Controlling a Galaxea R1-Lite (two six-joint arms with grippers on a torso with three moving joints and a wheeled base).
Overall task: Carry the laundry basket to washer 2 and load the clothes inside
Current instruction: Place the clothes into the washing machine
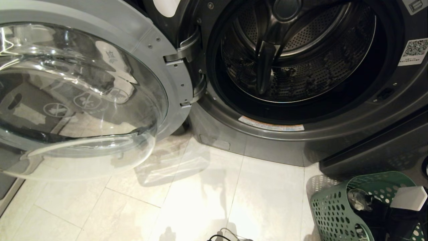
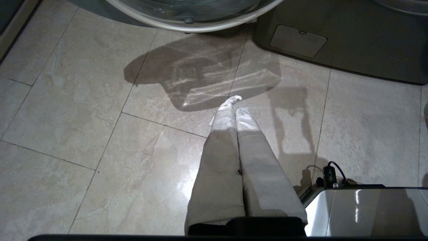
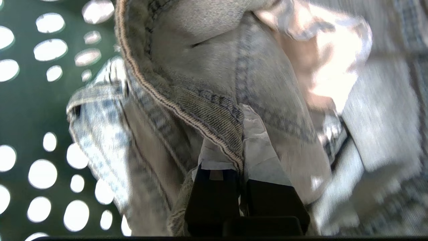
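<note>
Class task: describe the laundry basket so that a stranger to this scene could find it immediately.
Start at the dark front-loading washer with its door swung open. On the pale tiled floor to its lower right stands the laundry basket, the only green thing, its walls punched with round holes.

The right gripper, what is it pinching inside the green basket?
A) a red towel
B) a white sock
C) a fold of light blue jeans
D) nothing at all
C: in the right wrist view the right gripper has its fingers closed on a seamed fold of the light denim jeans, with the green laundry basket wall beside it.
</note>
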